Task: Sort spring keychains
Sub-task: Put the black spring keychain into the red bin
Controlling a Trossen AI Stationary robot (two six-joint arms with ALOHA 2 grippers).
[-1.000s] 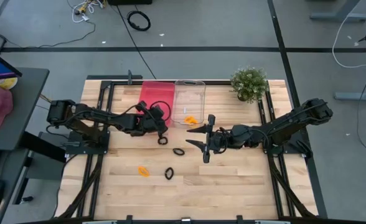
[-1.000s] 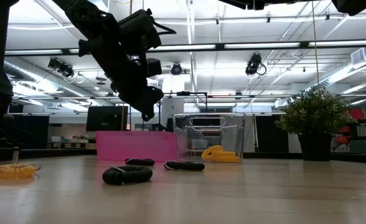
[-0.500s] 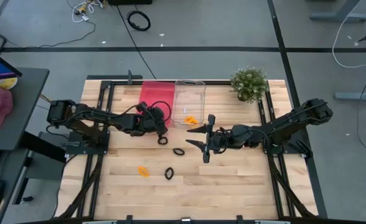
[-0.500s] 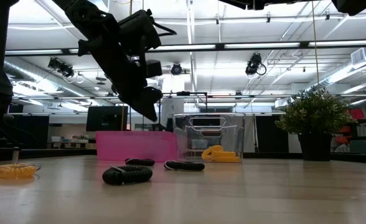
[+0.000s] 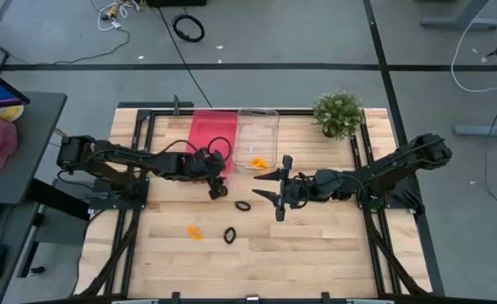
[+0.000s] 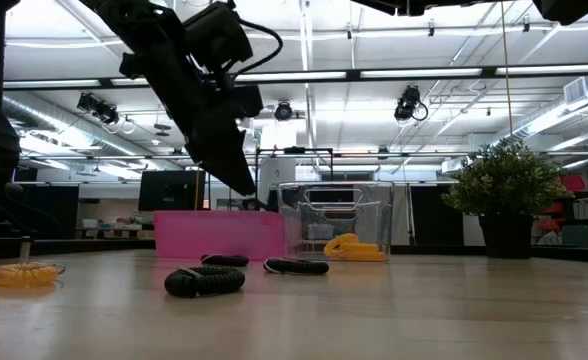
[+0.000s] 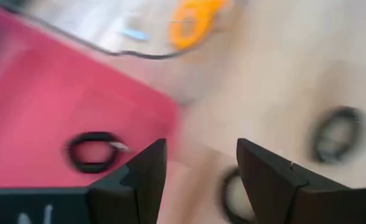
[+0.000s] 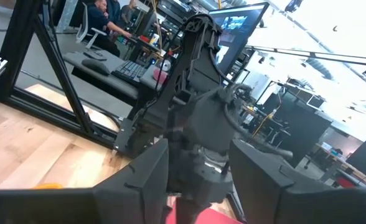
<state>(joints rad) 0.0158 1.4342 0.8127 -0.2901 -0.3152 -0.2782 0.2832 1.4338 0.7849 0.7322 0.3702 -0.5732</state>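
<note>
My left gripper (image 5: 215, 182) (image 7: 201, 155) is open and empty, just off the pink bin's (image 5: 208, 132) near edge and over a black spring keychain (image 5: 221, 192) (image 7: 231, 199) that lies flat on the table. One black keychain (image 7: 93, 151) lies in the pink bin. An orange keychain (image 5: 258, 162) lies in the clear bin (image 5: 259, 127). Two more black keychains (image 5: 243, 205) (image 5: 229, 235) and an orange one (image 5: 195, 230) lie flat on the table. My right gripper (image 5: 273, 187) is open and empty near the table's middle.
A potted plant (image 5: 338, 113) stands at the far right of the table. The two bins stand side by side at the far edge. The near half of the wooden table (image 5: 316, 253) is bare beyond the loose keychains.
My left gripper has gone from over the pink bin's near part toward the table's near edge and a little down, and now stands over the black keychain beside the bin. My right arm has kept still.
</note>
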